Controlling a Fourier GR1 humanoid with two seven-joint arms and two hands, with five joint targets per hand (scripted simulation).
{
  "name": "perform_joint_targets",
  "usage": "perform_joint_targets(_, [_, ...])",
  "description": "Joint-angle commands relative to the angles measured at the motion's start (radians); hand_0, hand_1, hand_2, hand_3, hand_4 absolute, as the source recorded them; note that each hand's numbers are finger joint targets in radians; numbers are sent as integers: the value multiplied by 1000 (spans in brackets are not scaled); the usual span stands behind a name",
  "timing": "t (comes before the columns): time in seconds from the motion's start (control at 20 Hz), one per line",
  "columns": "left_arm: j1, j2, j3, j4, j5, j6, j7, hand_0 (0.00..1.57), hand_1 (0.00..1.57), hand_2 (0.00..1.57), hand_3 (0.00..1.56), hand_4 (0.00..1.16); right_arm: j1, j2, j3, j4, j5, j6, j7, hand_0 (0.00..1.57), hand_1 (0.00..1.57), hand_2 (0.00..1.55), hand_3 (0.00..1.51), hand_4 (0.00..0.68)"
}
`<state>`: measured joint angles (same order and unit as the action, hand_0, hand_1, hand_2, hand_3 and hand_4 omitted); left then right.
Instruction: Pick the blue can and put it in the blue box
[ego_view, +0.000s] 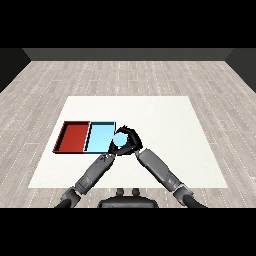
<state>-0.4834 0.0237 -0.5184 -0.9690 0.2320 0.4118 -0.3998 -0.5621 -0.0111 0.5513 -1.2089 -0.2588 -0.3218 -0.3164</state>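
Right hand (131, 138) curls round blue can (120, 140), held at blue tray's (99, 136) right edge. Left hand (111, 154) mostly hidden; fingers untellable. Risk: released here, can likely catches rim, tips onto counter (165, 120).

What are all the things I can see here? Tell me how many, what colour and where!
Table: one, white, in the middle of a grey wooden floor.
Red tray: one, red, on the table's left part, leftmost of the two trays.
Light blue tray: one, light blue, right beside the red tray.
Blue can: one, pale blue top showing, at the light blue tray's right edge, held in a hand.
Forearms: two, grey, coming in from the lower corners.
Right hand: one, black, curled round the can.
Left hand: one, black, close by the can; its fingers are hard to make out.
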Motion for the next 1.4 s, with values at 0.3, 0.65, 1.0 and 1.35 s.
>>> perform_joint_targets(0.3, [-31,-21,-13,-72,-30,127,48,0,0,66,0,706,-16,10,88,-6,-52,-70,-8,1455,1455,1455,1394,591])
perform_joint_targets(0.65, [-3,-21,-51,-61,5,144,28,732,732,822,636,671,-101,10,111,43,-141,-84,-34,1438,1438,1454,1393,600])
perform_joint_targets(1.0, [48,-22,-20,-134,33,88,69,1411,1411,1404,1281,599,-55,10,49,13,-81,-54,6,1430,1430,1457,1395,574])
perform_joint_targets(1.35, [15,-22,26,2,103,41,-12,1571,1571,1516,1448,1097,11,10,4,-31,-113,8,23,0,0,0,0,0])
